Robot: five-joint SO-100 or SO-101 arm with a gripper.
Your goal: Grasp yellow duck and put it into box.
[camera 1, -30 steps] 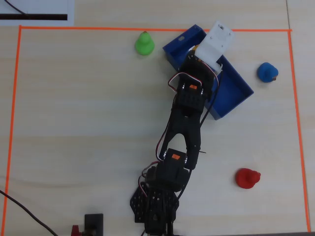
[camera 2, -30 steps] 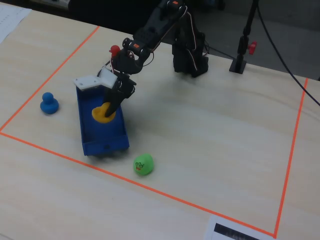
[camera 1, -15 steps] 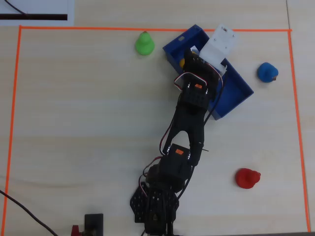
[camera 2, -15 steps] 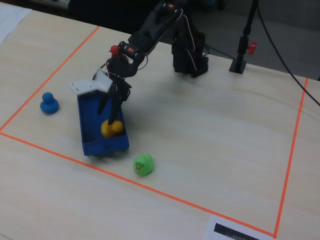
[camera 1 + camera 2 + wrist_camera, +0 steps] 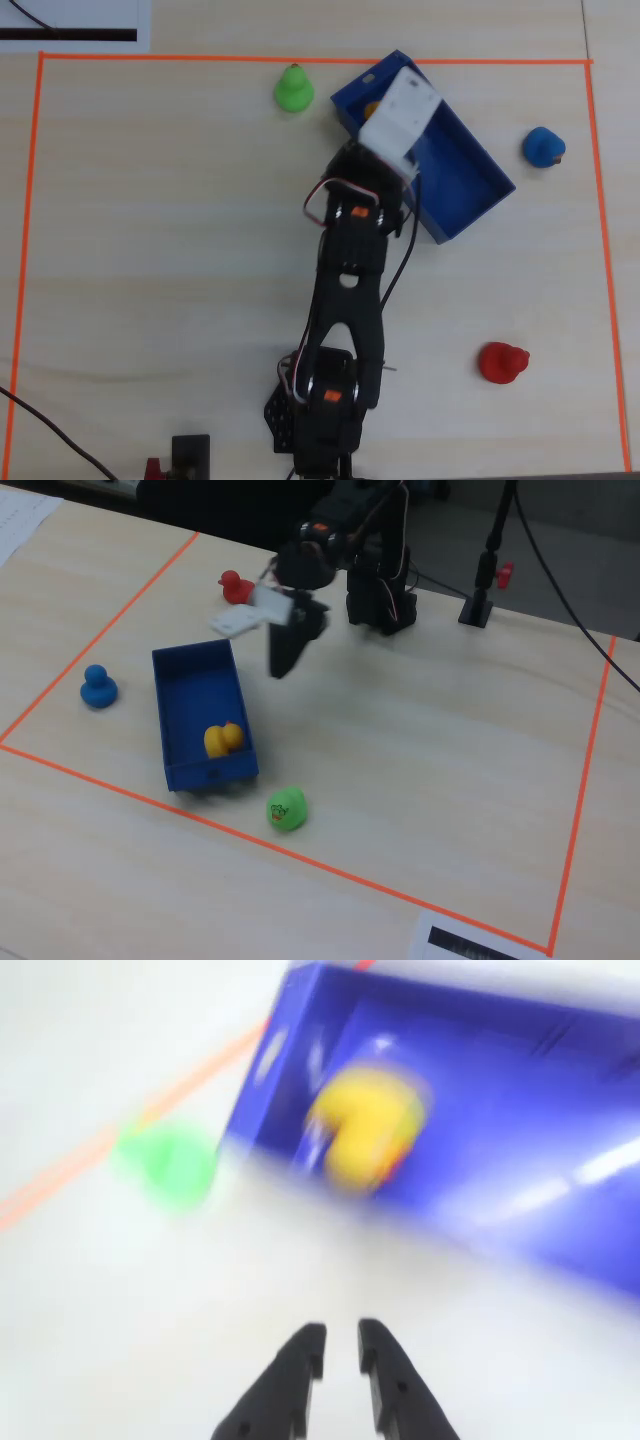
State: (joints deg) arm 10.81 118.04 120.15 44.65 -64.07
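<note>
Box (image 5: 178, 695) observed on the table; its left side is partly hidden under the arm in the overhead view. Gripper (image 5: 340, 1348) hangs empty, fingers almost closed, a narrow gap between. Yellow duck (image 5: 223, 739) lies inside the box, blurred in the wrist view.

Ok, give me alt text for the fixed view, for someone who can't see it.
A yellow duck sits inside the blue box, near the end closest to the camera, while the arm's claw hangs empty above the table just right of the box. A green duck, a blue duck and a red duck stand on the table outside it.
</note>
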